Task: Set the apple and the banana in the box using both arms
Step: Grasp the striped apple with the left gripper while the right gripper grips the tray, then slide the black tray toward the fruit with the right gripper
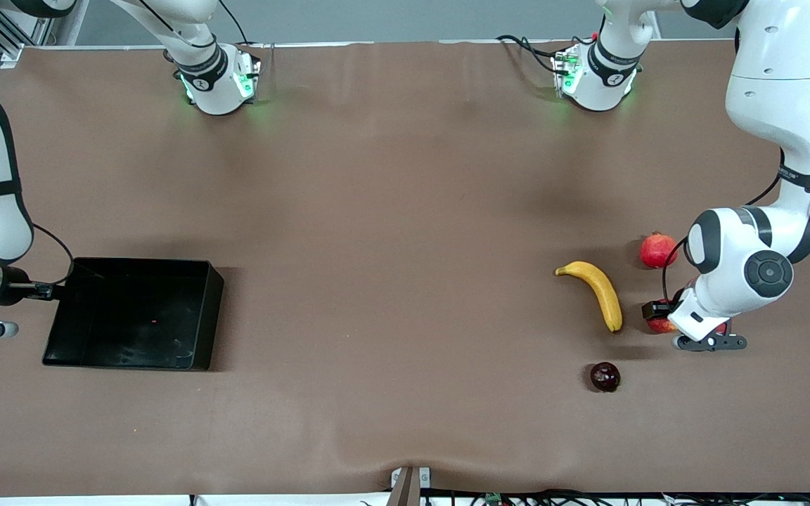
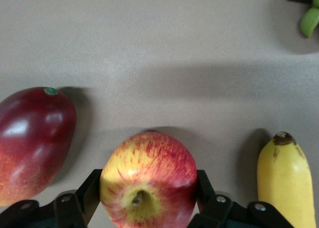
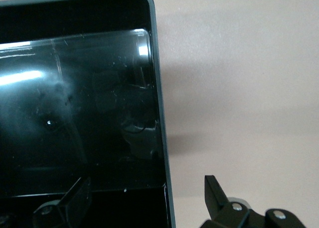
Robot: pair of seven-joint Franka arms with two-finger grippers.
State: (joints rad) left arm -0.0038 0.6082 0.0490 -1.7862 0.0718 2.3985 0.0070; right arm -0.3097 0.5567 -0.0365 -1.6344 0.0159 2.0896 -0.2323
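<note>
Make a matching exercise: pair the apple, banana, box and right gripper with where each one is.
1. apple
2. banana
3. box
4. right gripper

A. open astride the box's wall
B. lying free beside the apple
C. empty, at the right arm's end
D. between the left gripper's fingers

Pairs: 1-D, 2-B, 3-C, 4-A

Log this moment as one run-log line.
left gripper: shut on apple, on table | right gripper: open, straddling box wall | banana: untouched | box: empty
</note>
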